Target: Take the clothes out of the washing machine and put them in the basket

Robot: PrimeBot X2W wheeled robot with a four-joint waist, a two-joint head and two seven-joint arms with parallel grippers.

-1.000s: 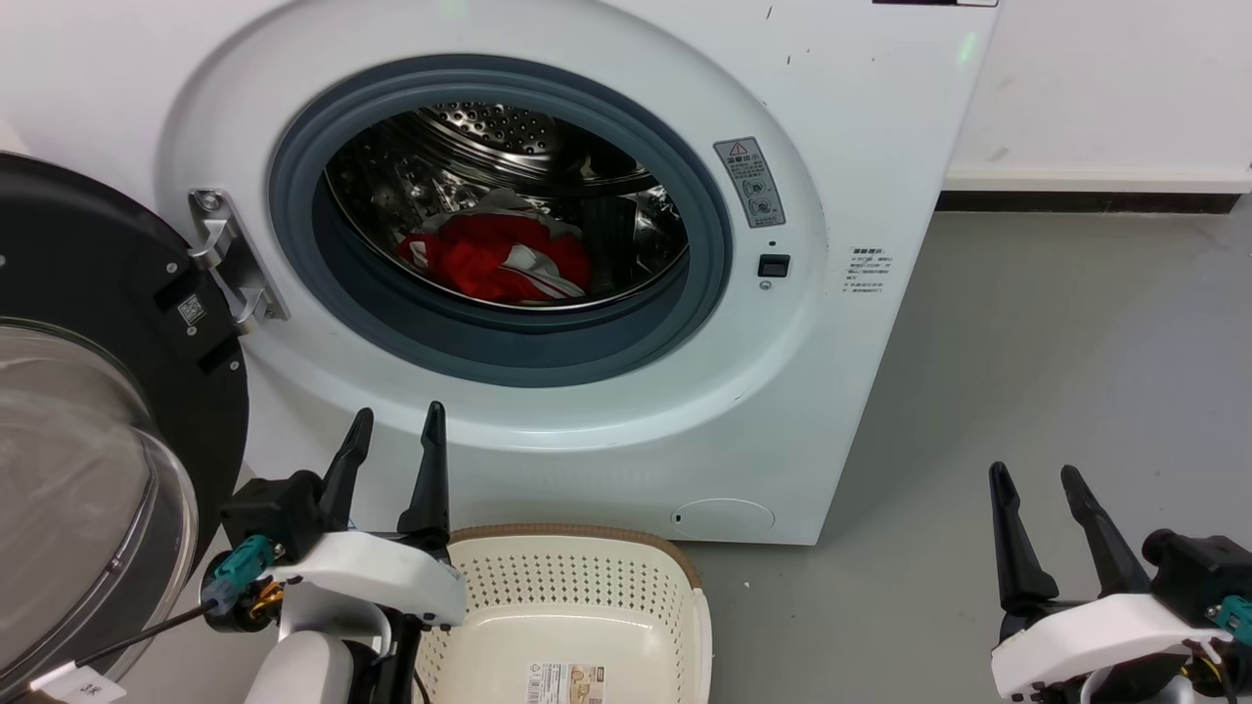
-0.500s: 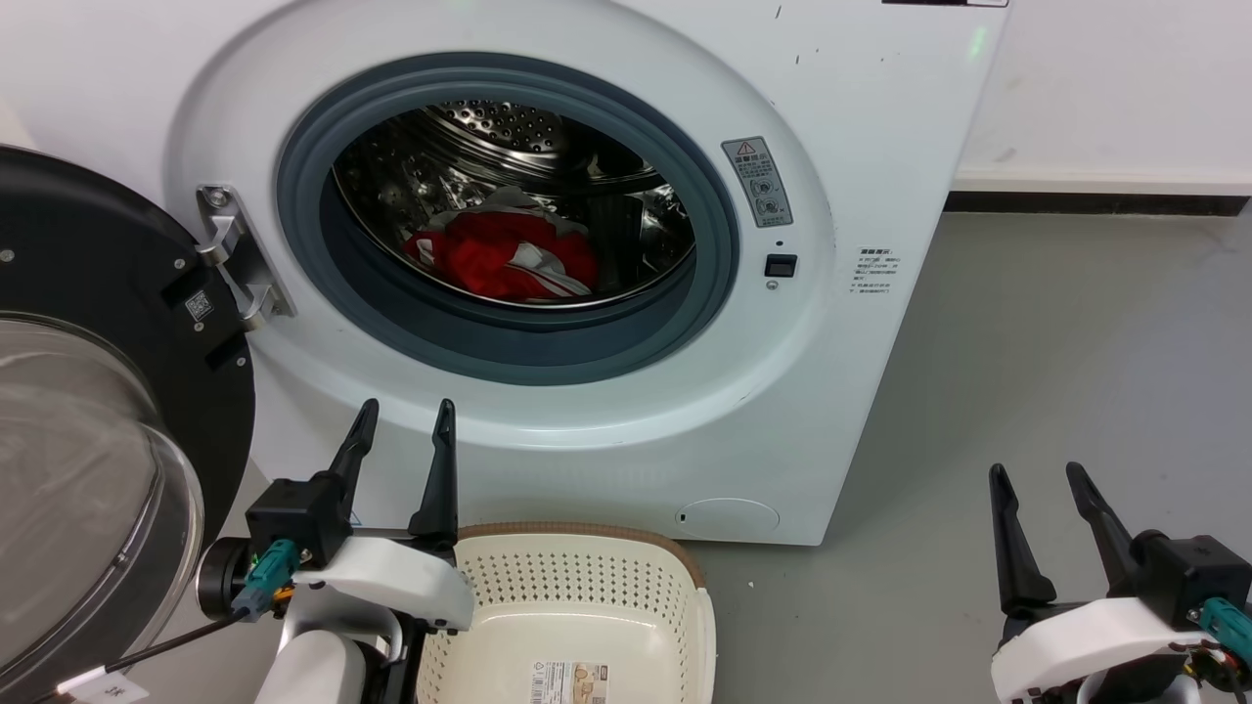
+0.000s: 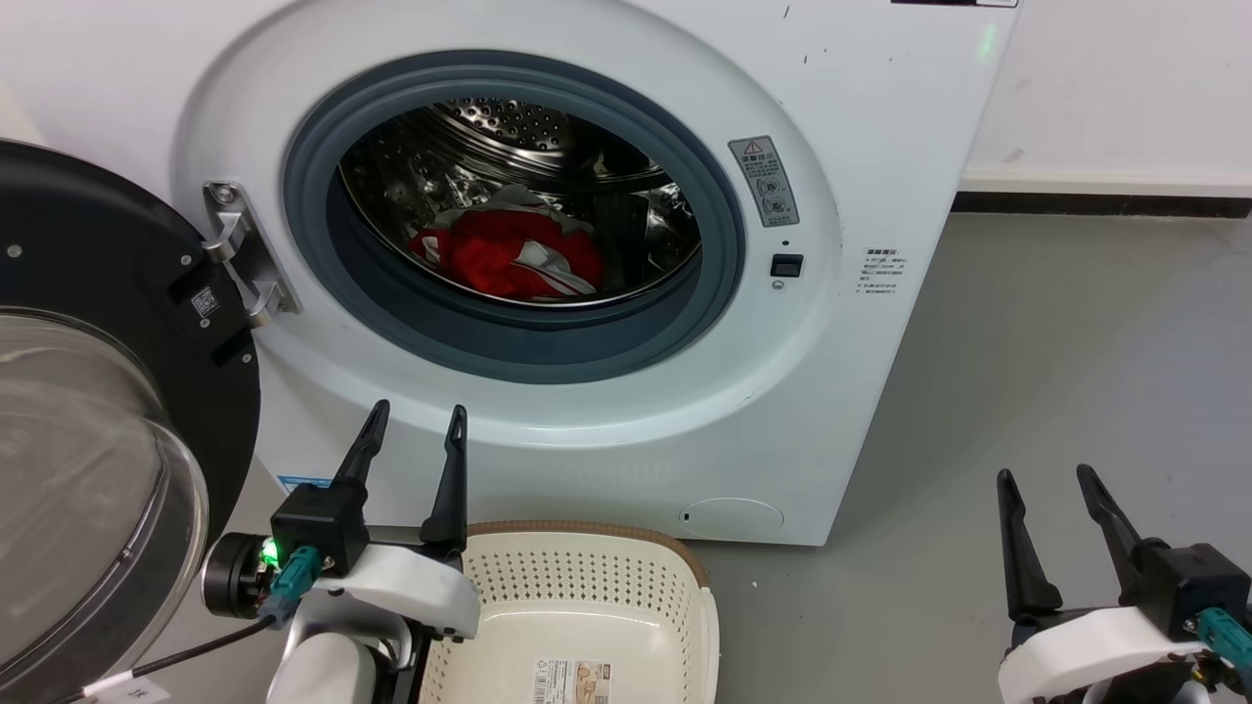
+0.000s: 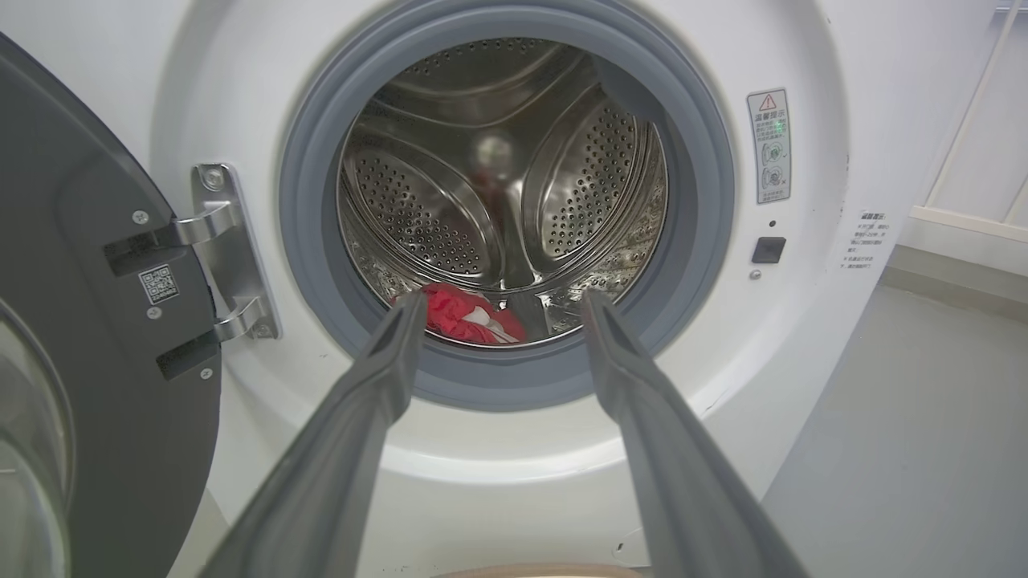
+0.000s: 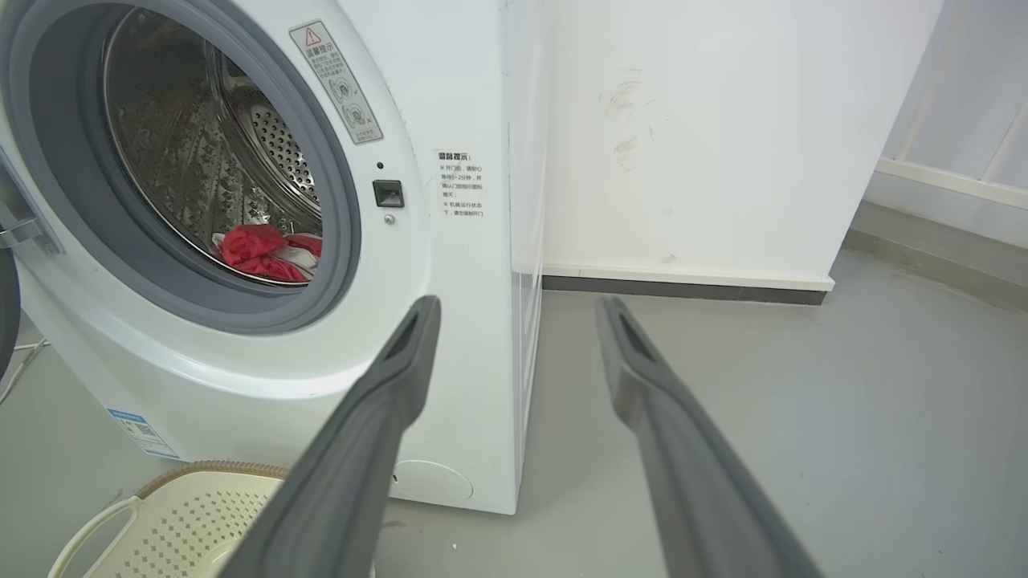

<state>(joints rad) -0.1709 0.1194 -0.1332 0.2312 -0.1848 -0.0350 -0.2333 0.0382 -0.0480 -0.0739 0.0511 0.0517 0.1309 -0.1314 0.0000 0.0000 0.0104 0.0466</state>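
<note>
Clearly open: left fingers (image 3: 452, 479), right fingers (image 3: 1018, 548); washing machine (image 3: 861, 98) warning-triangle sticker (image 3: 764, 181) unreadable; clothes (image 3: 499, 256) in drum (image 3: 509, 122).

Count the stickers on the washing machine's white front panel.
3 on the washing machine: a grey warning sticker beside the porthole's right rim, a small text sticker further right, a blue label low at the left. The open door may hide more.
</note>
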